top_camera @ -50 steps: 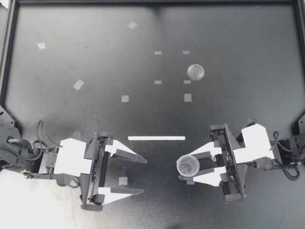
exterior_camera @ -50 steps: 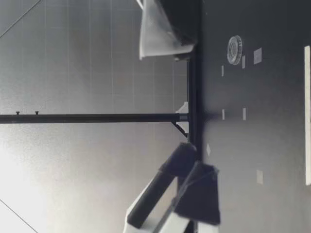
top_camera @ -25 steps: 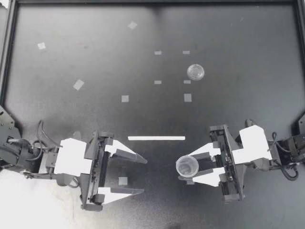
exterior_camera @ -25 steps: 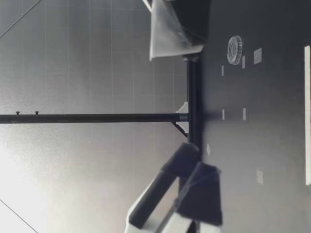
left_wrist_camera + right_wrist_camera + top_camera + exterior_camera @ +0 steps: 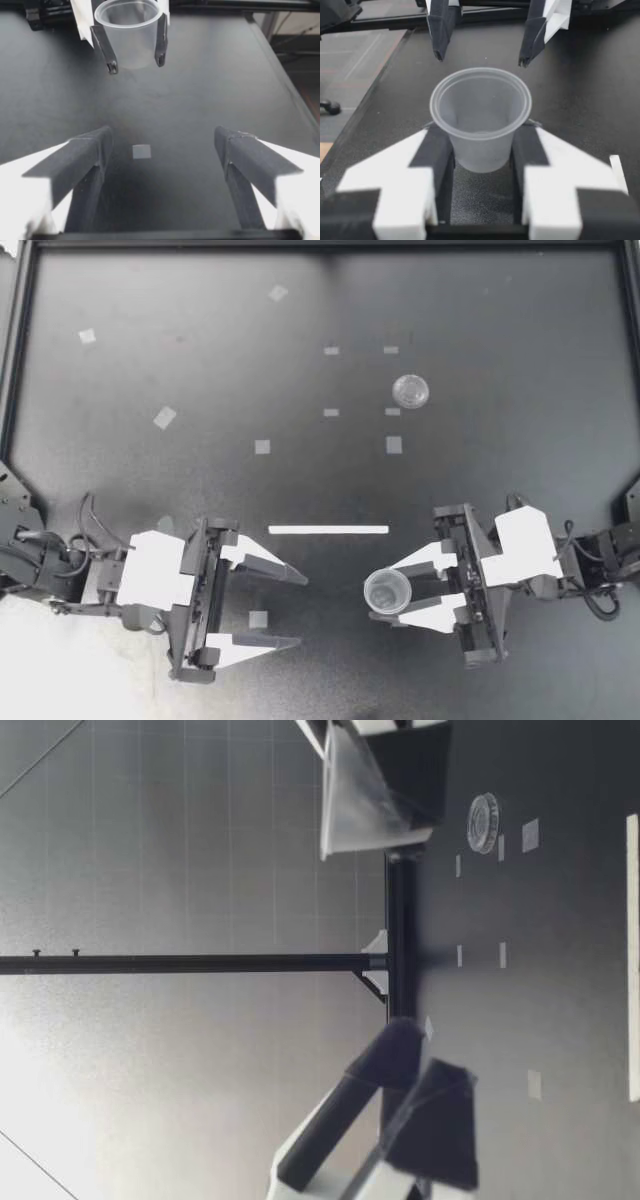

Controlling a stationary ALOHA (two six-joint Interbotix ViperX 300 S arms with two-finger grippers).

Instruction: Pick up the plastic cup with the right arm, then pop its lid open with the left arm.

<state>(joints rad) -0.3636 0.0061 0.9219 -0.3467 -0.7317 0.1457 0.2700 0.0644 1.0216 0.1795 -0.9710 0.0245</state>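
right pincer (image 5: 383, 595) grips one cup (image 5: 388, 589); one lid (image 5: 410, 391).

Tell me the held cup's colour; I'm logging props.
Clear, colourless plastic cup; the right wrist view shows it best.

Cup (image 5: 387, 591) in R claw (image 5: 384, 595), opposite L claw (image 5: 302, 610); lid (image 5: 410, 391) on table (image 5: 520, 340), well beyond both.

No readable txt, nos. or signs in any view. Tape bits (image 5: 262, 446) and white strip (image 5: 328, 529) on the table (image 5: 520, 320) are blank; clear cup (image 5: 387, 591) w/o print.
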